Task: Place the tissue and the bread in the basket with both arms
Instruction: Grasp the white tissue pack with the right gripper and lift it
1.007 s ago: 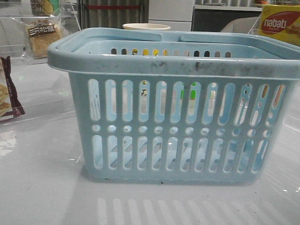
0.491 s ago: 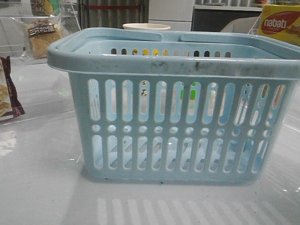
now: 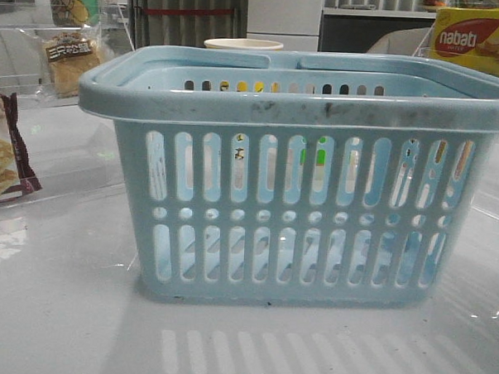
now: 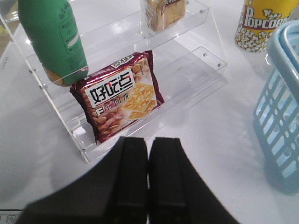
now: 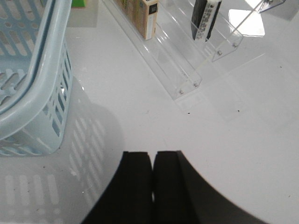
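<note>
The light-blue basket point(image 3: 295, 181) stands in the middle of the table; nothing shows inside it through the slots. It also shows at the edge of the left wrist view point(image 4: 280, 107) and the right wrist view point(image 5: 32, 79). The bread point(image 3: 70, 59) sits on a clear shelf at the far left, and its lower part shows in the left wrist view point(image 4: 161, 13). The black tissue pack point(image 5: 204, 18) stands on a clear stepped shelf to the basket's right. My left gripper point(image 4: 148, 144) is shut and empty, above the table short of the left shelf. My right gripper point(image 5: 153, 156) is shut and empty beside the basket.
A maroon cracker packet point(image 4: 119, 95) and a green can point(image 4: 53, 39) stand on the left acrylic shelf point(image 4: 196, 79). A popcorn cup point(image 4: 261, 25) stands behind the basket. A small carton point(image 5: 140, 11) stands on the right shelf point(image 5: 187, 70). A yellow Nabati box point(image 3: 475, 39) is at the far right.
</note>
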Controlling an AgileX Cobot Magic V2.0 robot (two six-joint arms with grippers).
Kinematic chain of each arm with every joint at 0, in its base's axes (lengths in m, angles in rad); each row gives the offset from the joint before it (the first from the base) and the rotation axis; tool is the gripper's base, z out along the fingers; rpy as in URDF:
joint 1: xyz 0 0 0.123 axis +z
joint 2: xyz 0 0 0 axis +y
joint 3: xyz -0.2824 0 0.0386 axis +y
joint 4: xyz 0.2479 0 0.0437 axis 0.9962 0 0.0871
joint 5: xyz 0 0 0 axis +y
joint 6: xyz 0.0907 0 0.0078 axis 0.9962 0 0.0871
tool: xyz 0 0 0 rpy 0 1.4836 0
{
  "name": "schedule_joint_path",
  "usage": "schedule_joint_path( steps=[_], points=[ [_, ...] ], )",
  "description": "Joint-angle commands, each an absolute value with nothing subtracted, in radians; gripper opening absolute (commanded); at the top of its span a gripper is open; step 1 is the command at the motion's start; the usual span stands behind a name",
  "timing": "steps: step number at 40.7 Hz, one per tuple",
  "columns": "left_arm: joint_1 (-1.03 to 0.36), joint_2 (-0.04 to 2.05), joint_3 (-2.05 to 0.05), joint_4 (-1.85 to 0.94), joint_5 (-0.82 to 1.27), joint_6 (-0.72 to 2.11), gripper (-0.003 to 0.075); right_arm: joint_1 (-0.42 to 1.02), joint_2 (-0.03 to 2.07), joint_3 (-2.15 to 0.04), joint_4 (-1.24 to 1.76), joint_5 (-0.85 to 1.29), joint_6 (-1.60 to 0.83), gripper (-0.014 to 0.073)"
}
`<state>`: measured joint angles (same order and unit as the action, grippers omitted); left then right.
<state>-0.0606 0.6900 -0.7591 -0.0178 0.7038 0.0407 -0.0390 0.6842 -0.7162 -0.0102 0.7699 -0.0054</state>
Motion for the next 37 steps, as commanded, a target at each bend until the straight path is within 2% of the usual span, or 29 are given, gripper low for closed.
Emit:
schedule_joint_path(
  steps=[1, 4, 6, 9, 16, 24, 31, 37],
  points=[
    [-0.062, 0.707, -0.787, -0.026, 0.638, 0.057, 0.0260, -0.046, 0.705, -0.744, -0.013, 0.698, -0.012, 0.0321],
    [-0.062, 0.715, -0.787, -0.026, 0.636, 0.057, 0.0391, -0.046, 0.721, -0.744, -0.013, 0.697, -0.012, 0.0461],
    [-0.062, 0.718, -0.787, -0.026, 0.636, 0.057, 0.0471, -0.046, 0.731, -0.744, -0.013, 0.697, -0.012, 0.0511],
    [-0.062, 0.722, -0.787, -0.033, 0.636, 0.057, 0.0505, -0.046, 0.749, -0.744, -0.013, 0.697, -0.012, 0.0529],
    [-0.079, 0.722, -0.787, -0.060, 0.629, 0.057, 0.0505, -0.047, 0.809, -0.744, -0.017, 0.689, -0.012, 0.0529],
    [-0.214, 0.722, -0.787, -0.062, 0.629, 0.057, 0.0505, -0.138, 0.935, -0.771, -0.026, 0.625, 0.012, 0.0529],
    [-0.321, 0.722, -0.787, -0.062, 0.631, 0.057, 0.0505, -0.229, 1.070, -0.880, -0.013, 0.599, 0.012, 0.0528],
    [-0.347, 0.722, -0.787, -0.062, 0.631, 0.057, 0.0505, -0.244, 1.193, -1.010, -0.013, 0.584, 0.012, 0.0528]
  ],
)
